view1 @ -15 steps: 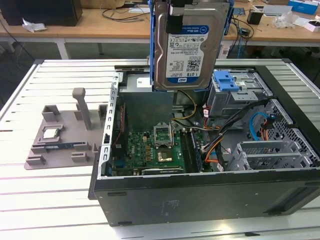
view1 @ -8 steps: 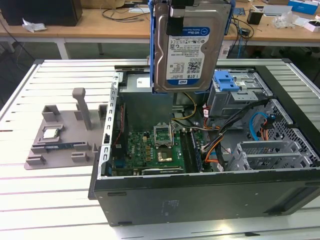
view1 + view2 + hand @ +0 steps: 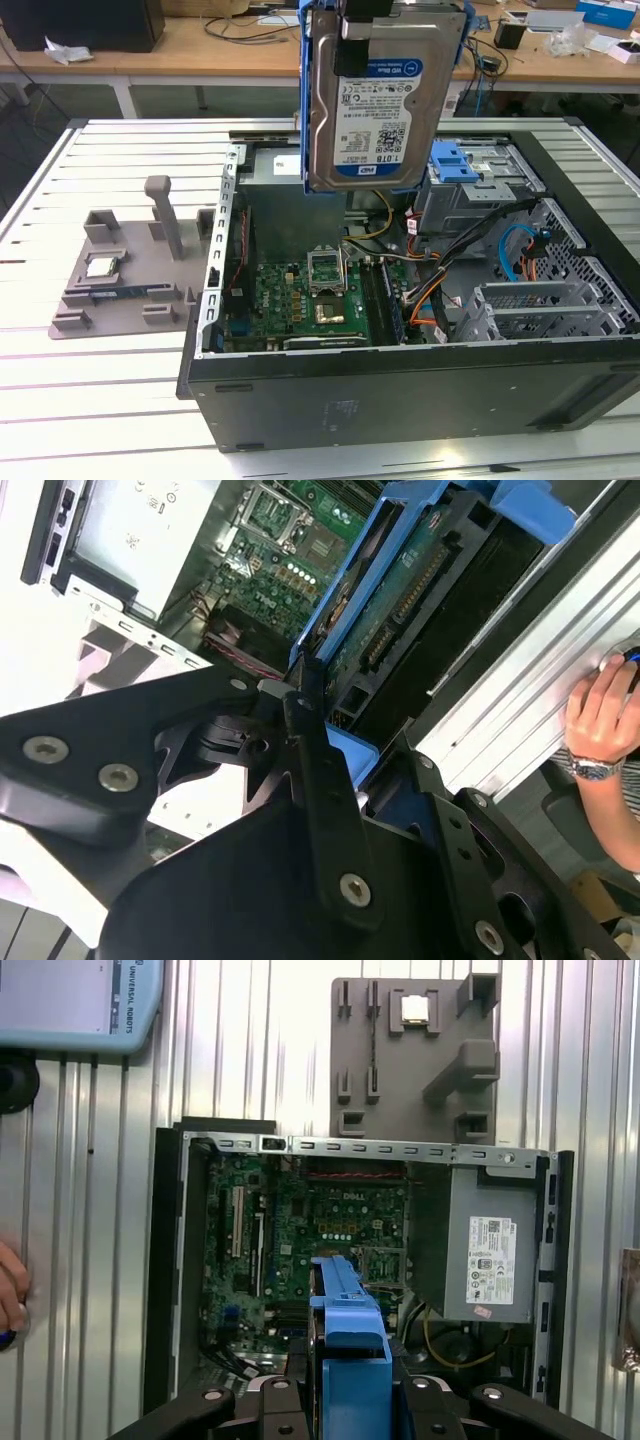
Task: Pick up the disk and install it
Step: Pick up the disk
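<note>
The disk, a silver-grey hard drive with a white-and-blue label in a blue carrier bracket, hangs upright above the open computer case. My gripper is shut on its upper end. The drive sits well above the motherboard. In the second wrist view the disk shows edge-on, circuit board side exposed, with the black fingers clamped on the bracket. In the first wrist view the blue bracket points down toward the case interior.
A grey metal drive cage with a blue latch sits inside the case at the exterior view's right. A grey fixture holding a small square chip lies beside the case. A person's hand rests on the slatted table near a pendant.
</note>
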{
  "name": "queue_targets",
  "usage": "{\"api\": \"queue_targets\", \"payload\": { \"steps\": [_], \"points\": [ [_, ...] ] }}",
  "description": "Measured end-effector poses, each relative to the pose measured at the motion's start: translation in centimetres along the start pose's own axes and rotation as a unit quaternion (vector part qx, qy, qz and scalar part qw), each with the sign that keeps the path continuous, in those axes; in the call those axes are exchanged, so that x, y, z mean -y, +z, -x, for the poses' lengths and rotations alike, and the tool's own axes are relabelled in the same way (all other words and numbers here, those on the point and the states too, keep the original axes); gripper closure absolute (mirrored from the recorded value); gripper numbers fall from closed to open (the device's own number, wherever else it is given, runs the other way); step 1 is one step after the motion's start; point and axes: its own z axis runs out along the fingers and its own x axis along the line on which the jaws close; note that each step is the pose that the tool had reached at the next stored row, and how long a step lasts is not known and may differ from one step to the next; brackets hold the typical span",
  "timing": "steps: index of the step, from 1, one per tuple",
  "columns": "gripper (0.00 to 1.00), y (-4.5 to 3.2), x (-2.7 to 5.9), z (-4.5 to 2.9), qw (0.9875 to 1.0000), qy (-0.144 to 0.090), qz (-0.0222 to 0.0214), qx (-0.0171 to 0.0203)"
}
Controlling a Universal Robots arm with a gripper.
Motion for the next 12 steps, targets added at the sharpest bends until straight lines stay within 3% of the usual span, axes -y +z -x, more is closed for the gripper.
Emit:
{"api": "queue_targets", "payload": {
  "steps": [12],
  "points": [
    [0.63,0.01,-0.04,-1.06,1.0000,0.000,0.0000,-0.0002]
  ]
}}
